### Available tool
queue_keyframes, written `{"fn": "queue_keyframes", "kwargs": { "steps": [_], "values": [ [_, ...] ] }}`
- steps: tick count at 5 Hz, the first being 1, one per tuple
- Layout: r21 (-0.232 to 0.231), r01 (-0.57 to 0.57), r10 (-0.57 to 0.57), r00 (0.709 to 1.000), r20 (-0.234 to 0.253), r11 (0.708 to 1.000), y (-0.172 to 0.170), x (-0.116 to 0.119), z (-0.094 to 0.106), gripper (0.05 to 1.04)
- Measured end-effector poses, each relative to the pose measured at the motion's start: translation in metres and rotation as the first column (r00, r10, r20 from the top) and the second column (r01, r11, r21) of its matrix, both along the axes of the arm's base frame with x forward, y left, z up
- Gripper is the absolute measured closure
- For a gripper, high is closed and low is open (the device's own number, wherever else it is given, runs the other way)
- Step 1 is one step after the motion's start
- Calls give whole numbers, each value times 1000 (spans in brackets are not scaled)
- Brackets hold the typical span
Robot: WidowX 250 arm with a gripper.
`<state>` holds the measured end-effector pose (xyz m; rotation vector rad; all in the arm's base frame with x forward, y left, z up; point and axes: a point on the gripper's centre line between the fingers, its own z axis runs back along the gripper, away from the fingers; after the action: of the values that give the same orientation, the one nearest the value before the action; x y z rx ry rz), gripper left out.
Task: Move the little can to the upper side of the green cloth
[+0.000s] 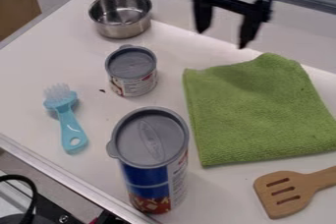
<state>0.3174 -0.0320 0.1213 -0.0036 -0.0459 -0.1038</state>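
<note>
6 items on table, seen from camera: cloth in front of pincer, spatula further front, right. Pot left of pincer; little can front-left, brush farther left. Tall can in front of little can.

The little can, grey-lidded with a pale, red-marked label, stands upright on the tabletop, towards its upper left. The green cloth lies spread towards the tabletop's right edge, slightly rumpled along its top.
</note>
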Motion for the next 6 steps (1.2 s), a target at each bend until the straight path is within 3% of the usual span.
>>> {"fn": "queue_keyframes", "kwargs": {
  "steps": [4, 5, 6],
  "values": [
    [53, 105, -105, 994, 1, 993, 90, -68, -13, 84],
    [54, 109, -109, 994, 1, 993, 108, -73, -12, 84],
    [20, 140, -139, 990, -29, 990, 125, -86, -13, 84]
  ]
}}
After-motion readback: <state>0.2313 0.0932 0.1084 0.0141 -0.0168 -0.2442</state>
